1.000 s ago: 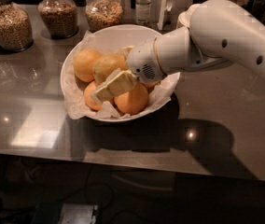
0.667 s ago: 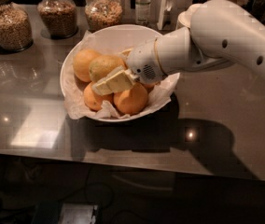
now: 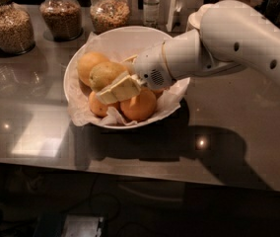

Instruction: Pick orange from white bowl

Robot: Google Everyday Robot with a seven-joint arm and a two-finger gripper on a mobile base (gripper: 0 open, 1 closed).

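Observation:
The white bowl (image 3: pixel 81 58), lined with crumpled white paper, stands on the dark counter and holds several fruits. The orange (image 3: pixel 102 72), dull yellowish with an olive tinge, lies on top of the pile at the left middle. My gripper (image 3: pixel 112 80) reaches in from the right on the white arm (image 3: pixel 238 38). One cream finger (image 3: pixel 119 89) lies across the orange's front lower side and the other shows behind its top right. The gripper is shut on the orange. Smaller brighter orange fruits (image 3: pixel 139 105) lie beneath and beside it.
Three glass jars of grains (image 3: pixel 61 14) stand along the back of the counter, with a small bottle (image 3: pixel 151 5) beside them. Stacked white bowls (image 3: pixel 199 15) sit behind the arm. The counter's front edge (image 3: pixel 130 169) runs below the bowl.
The gripper stayed at about the same height and closed around the orange. The orange has shifted a little to the left and shows more of its surface.

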